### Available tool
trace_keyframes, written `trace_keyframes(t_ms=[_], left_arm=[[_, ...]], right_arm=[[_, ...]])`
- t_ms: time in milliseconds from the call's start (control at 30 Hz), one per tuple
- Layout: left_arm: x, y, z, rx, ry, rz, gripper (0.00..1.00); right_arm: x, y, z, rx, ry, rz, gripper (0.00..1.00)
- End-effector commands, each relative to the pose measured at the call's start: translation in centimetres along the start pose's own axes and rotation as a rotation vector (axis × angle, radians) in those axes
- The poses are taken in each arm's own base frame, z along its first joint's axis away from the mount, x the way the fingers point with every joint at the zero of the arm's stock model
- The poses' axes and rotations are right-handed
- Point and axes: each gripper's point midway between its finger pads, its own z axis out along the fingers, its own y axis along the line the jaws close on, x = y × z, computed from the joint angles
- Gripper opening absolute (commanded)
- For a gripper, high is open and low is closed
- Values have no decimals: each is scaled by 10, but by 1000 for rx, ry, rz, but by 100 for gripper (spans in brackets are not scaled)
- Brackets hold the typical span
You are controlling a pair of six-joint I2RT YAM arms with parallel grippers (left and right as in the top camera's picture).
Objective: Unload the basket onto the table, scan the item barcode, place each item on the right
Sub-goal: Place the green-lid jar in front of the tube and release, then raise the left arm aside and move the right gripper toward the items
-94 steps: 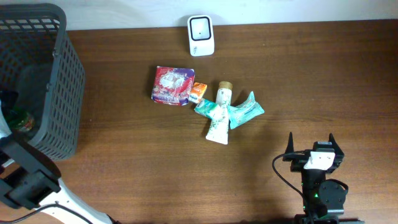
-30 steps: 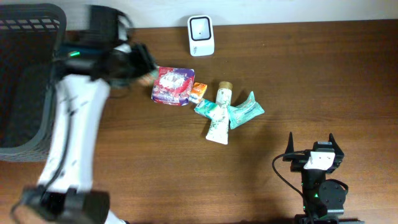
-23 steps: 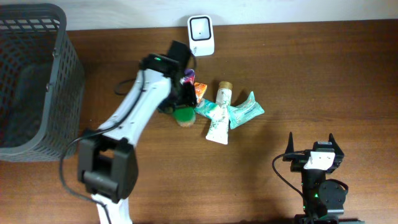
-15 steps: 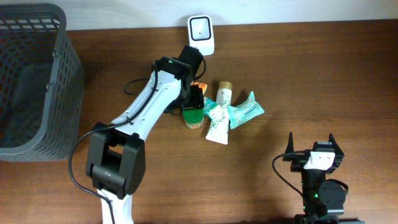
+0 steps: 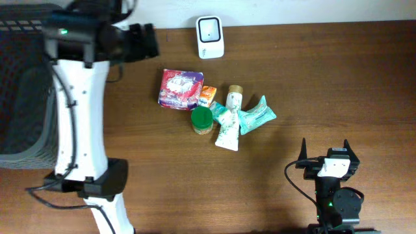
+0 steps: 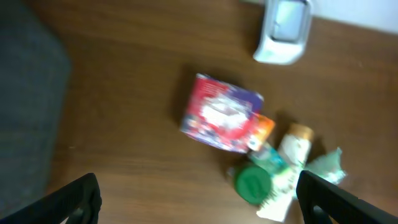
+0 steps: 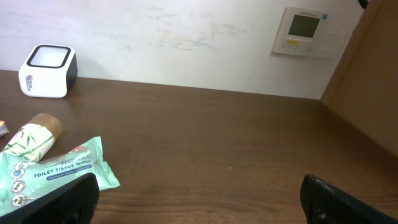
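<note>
The white barcode scanner (image 5: 210,37) stands at the table's far edge. Below it lie a red packet (image 5: 182,89), a small orange item (image 5: 208,96), a green-lidded jar (image 5: 201,119), a bamboo-print tube (image 5: 229,120) and a teal wipes pack (image 5: 257,116). My left gripper (image 5: 151,42) hangs open and empty at the upper left, away from the pile. Its wrist view looks down on the scanner (image 6: 283,31), red packet (image 6: 221,113) and green lid (image 6: 252,185), with the gripper (image 6: 199,205) open wide. My right gripper (image 5: 325,151) rests open near the front right.
A dark mesh basket (image 5: 26,97) stands at the table's left end, under the left arm. The right wrist view shows the scanner (image 7: 46,71), tube (image 7: 31,142) and wipes pack (image 7: 56,171) far to its left, and a wall thermostat (image 7: 305,31).
The left arm brought the green-lidded jar to the pile, let it go beside the tube, opened, and pulled back up to the far left. The right arm has not moved.
</note>
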Motion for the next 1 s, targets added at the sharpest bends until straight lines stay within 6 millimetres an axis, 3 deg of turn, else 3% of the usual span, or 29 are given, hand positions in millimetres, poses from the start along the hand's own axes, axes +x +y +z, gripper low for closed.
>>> trace_keyframes(t_ms=[0, 67, 100, 133, 167, 200, 267, 333, 400, 500, 567, 667, 733, 833, 900, 967], left_arm=[[-17, 56, -13, -79, -51, -71, 99], [-20, 74, -14, -101, -56, -105, 99], [-21, 77, -14, -105, -57, -112, 99], [-21, 77, -14, -105, -57, -112, 99], [-21, 77, -14, -106, -58, -113, 99], [-21, 77, -14, -106, -58, -113, 99], [-21, 77, -14, -106, -58, -113, 99], [-21, 77, -14, -106, -58, -113, 99], [-21, 77, -14, -106, -58, -113, 99], [-21, 77, -14, -106, -58, -113, 99], [-21, 77, -14, -106, -58, -113, 99], [-21, 77, -14, -106, -58, -113, 99], [-21, 77, -14, -106, -58, -113, 99], [-21, 77, -14, -106, -58, -113, 99], [-21, 77, -14, -106, -58, -113, 99], [-21, 77, -14, -106, -58, -113, 99]], right_arm=[[4, -3, 0, 18, 9, -4, 99], [3, -5, 0, 28, 3, -25, 99], [-11, 1, 0, -12, -54, 13, 99], [-22, 20, -2, -129, -100, 99, 99], [-33, 53, -11, -338, -123, 223, 99], [-43, 102, -40, -687, -92, 371, 99], [-65, 122, -67, -899, -109, 465, 99], [-97, 117, -78, -937, -217, 524, 99], [-139, 107, -103, -965, -451, 464, 99], [-211, 61, -149, -812, -894, 441, 99], [-249, 28, -161, -676, -992, 522, 98], [-304, 17, -174, -547, -998, 349, 99], [-333, 20, -152, -461, -837, 169, 99], [-348, 22, -107, -422, -595, 50, 99], [-334, 31, -41, -448, -260, 31, 99], [-310, 39, -4, -476, -28, 63, 99]])
